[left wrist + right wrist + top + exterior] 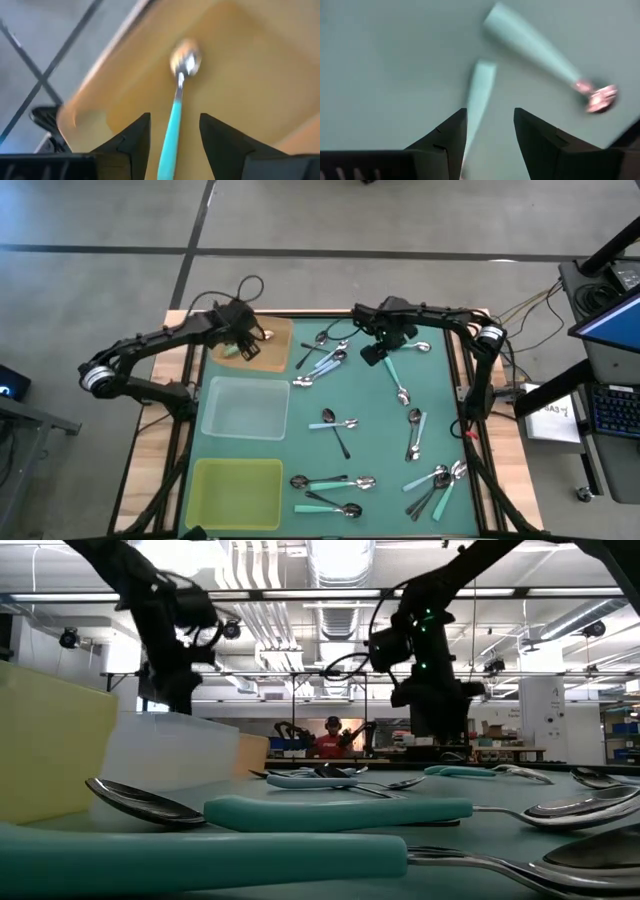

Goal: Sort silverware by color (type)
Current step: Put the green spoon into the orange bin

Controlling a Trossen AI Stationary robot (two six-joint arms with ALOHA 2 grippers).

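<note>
Item one: your left gripper (172,132) hangs over the tan square tray (272,352) at the table's far left corner, fingers (135,137) parted and released; a mint-teal-handled spoon with a shiny metal bowl (179,95) lies between them on the tray floor, apparently just let go, so this tray looks like the teal bin

Item two: your right gripper (490,132) is low over the green mat (440,410) at the far middle, fingers (535,137) spread either side of a pale teal spoon handle (479,95), gripping nothing yet; likely lined up for the next pick

Item three: the clear square tray (245,408) and yellow-green square tray (238,492) show no spoons

Item four: the remaining silverware (335,481), teal, pale blue and black handles, lies scattered unsorted across the mat
</note>
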